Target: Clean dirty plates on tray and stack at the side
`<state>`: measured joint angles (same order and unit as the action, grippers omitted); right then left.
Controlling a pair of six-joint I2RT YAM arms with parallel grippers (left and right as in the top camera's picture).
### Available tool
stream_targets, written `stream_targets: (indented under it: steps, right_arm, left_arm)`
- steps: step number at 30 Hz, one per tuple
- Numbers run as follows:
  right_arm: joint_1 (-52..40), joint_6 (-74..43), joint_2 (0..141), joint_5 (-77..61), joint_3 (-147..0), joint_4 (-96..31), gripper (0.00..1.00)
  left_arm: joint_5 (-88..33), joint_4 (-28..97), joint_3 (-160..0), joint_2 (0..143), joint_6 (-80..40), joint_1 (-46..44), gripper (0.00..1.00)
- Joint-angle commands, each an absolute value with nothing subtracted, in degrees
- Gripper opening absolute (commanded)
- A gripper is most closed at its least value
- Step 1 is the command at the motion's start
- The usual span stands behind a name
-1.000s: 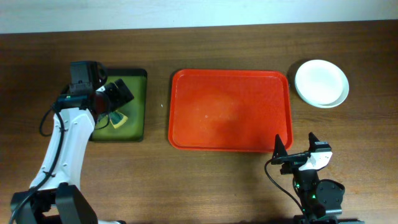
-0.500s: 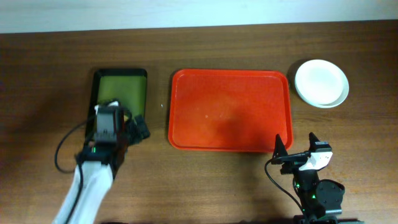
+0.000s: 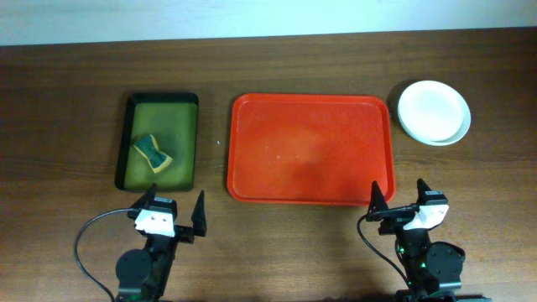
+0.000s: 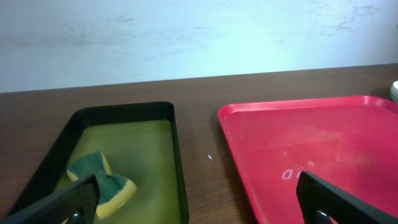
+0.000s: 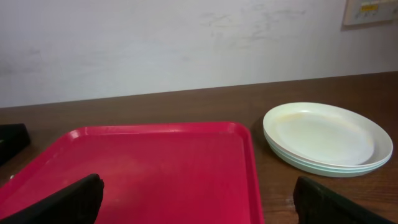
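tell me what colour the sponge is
The sponge is yellow with a dark green top layer. It shows best in the left wrist view.

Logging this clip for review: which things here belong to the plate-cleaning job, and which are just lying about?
Job:
red tray, bare
plates, stacked beside it

Other:
dark tray
sponge lying in it, probably the cleaning tool rather than clutter

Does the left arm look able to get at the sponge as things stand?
Probably yes. The left end effector is open and faces the dark tray, where the sponge lies uncovered with nothing between them.
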<state>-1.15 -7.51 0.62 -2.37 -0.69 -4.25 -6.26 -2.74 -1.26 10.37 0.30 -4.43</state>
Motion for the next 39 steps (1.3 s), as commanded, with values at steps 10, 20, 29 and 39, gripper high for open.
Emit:
stream_targets:
  steps: [10, 20, 29, 39]
  right_arm:
    - [-0.73, -7.4, 0.21, -1.87, -0.32, -4.49, 0.98]
    - [-0.73, -7.38, 0.21, -1.87, -0.32, -4.49, 0.98]
    - [-0.73, -7.4, 0.21, -1.87, -0.32, -4.49, 0.98]
    - [-0.73, -7.4, 0.21, -1.87, -0.32, -4.49, 0.98]
  left_arm:
    - [-3.44, 4.6, -0.47, 0.27, 2.42, -4.29, 0.99]
    - [2.76, 4.82, -0.4, 0.3, 2.17, -4.23, 0.99]
    - [6.2, 4.47, -0.43, 0.3, 1.98, -3.53, 0.99]
    - [7.57, 4.38, -0.43, 0.3, -1.32, -2.85, 0.99]
